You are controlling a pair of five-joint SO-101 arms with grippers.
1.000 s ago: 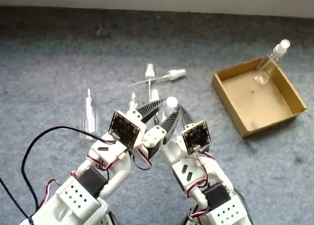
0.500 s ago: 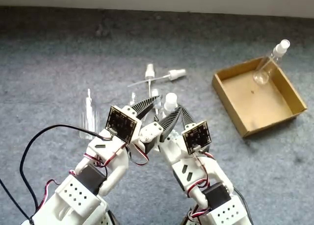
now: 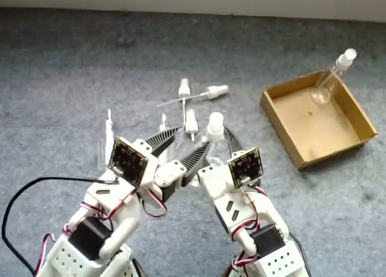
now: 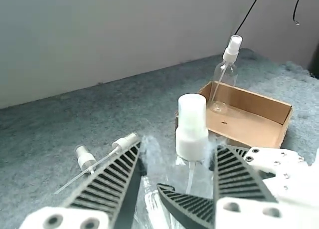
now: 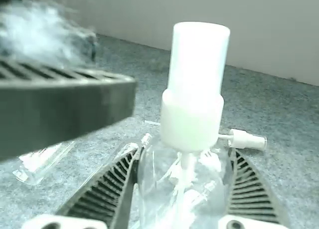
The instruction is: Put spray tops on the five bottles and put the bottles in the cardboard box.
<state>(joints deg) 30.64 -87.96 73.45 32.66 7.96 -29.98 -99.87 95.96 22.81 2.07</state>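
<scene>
My right gripper (image 3: 215, 143) is shut on a clear bottle (image 5: 182, 189), held upright with a white spray top (image 3: 215, 122) on it. That top (image 4: 192, 124) stands tall between the ribbed fingers (image 5: 107, 189). My left gripper (image 3: 183, 143) is open just left of the bottle and touches nothing; one of its fingers (image 4: 112, 181) lies beside a clear bottle (image 3: 163, 124). The cardboard box (image 3: 356, 117) sits at the right, with a capped bottle (image 3: 330, 84) leaning in its far corner.
Three loose spray tops (image 3: 184, 87) (image 3: 216, 91) (image 3: 191, 119) lie on the grey carpet beyond the grippers. Another clear bottle (image 3: 107, 139) is at the left. Open carpet separates the grippers from the box.
My left gripper has come off the spray top and drawn back to the left. The right gripper has kept its hold on the bottle and barely moved.
</scene>
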